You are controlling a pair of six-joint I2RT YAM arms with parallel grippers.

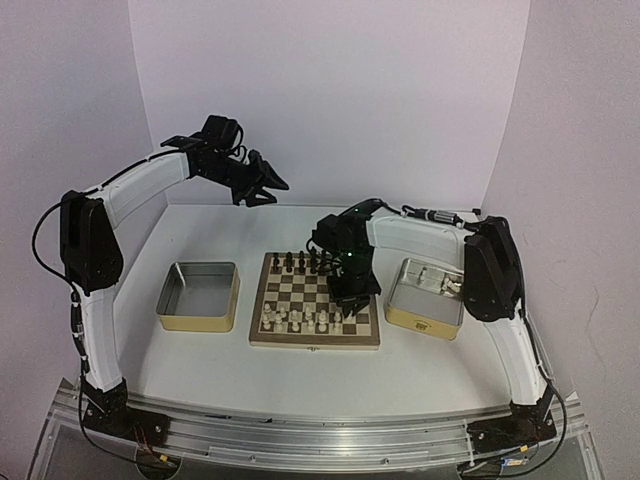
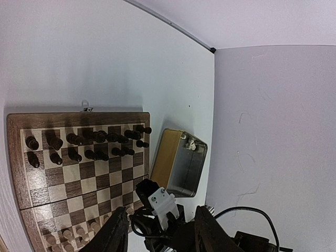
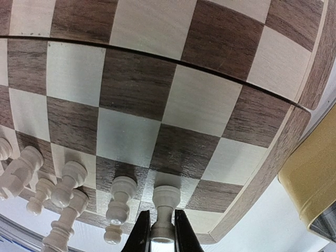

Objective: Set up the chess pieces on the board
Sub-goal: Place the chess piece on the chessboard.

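The board (image 1: 314,342) lies at the table's middle. Dark figures (image 1: 300,262) fill its far rows, and cream-white chess pieces (image 1: 298,318) stand along its near rows. My right gripper (image 1: 352,300) is low over the board's near right part. In the right wrist view the right gripper (image 3: 163,232) is shut on the top of a cream-white piece (image 3: 166,202). Its base is at a near-row square by the board's (image 3: 131,84) right corner, beside other white pieces (image 3: 68,184). My left gripper (image 1: 270,188) is raised at the back left, open and empty (image 2: 160,239).
A metal tin (image 1: 198,296) stands left of the board. A second tin (image 1: 425,296) with a few pale pieces stands right of it, close to my right arm, and also shows in the left wrist view (image 2: 181,163) and the right wrist view (image 3: 310,184).
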